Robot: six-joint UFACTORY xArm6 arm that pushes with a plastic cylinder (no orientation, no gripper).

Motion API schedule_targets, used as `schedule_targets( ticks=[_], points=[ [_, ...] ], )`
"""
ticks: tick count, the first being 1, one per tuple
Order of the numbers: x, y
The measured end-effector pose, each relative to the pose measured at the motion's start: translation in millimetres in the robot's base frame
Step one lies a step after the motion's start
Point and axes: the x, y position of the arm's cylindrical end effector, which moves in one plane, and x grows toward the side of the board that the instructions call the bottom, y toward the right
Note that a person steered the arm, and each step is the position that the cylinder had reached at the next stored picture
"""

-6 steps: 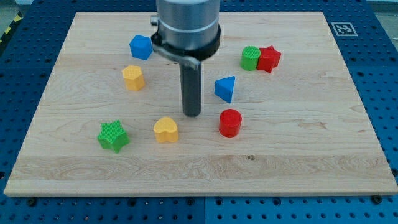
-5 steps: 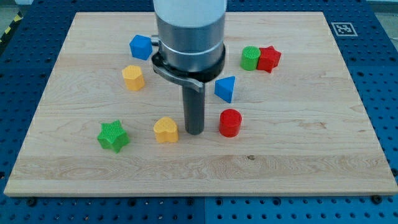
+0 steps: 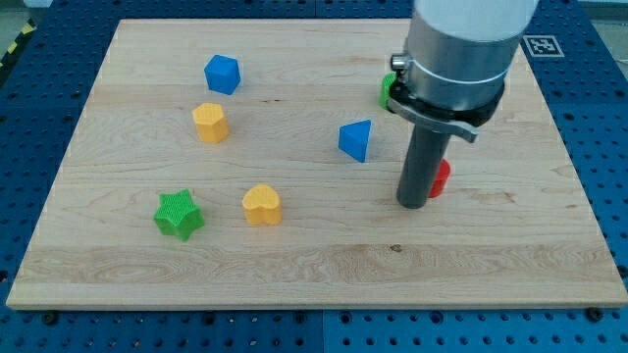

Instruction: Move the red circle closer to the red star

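tip [image 3: 413, 204] down on the board [image 3: 324, 265], touching the red circle [image 3: 441, 177], which peeks out on the view's right of the rod. no claw to open or close. red star hidden behind the arm.

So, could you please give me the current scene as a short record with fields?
tip: at the view's right of centre
red circle: mostly hidden behind the rod, on its right
red star: hidden by the arm
green block: sliver showing at the arm's left edge
blue blocks: cube, triangle
yellow blocks, heart
green star
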Motion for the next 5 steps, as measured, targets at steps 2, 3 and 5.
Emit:
schedule_targets(
  ticks=[2, 3, 5],
  points=[
    [-23.6, 37.2],
    [-38.4, 57.5],
    [-76.6, 62.6]
  ],
)
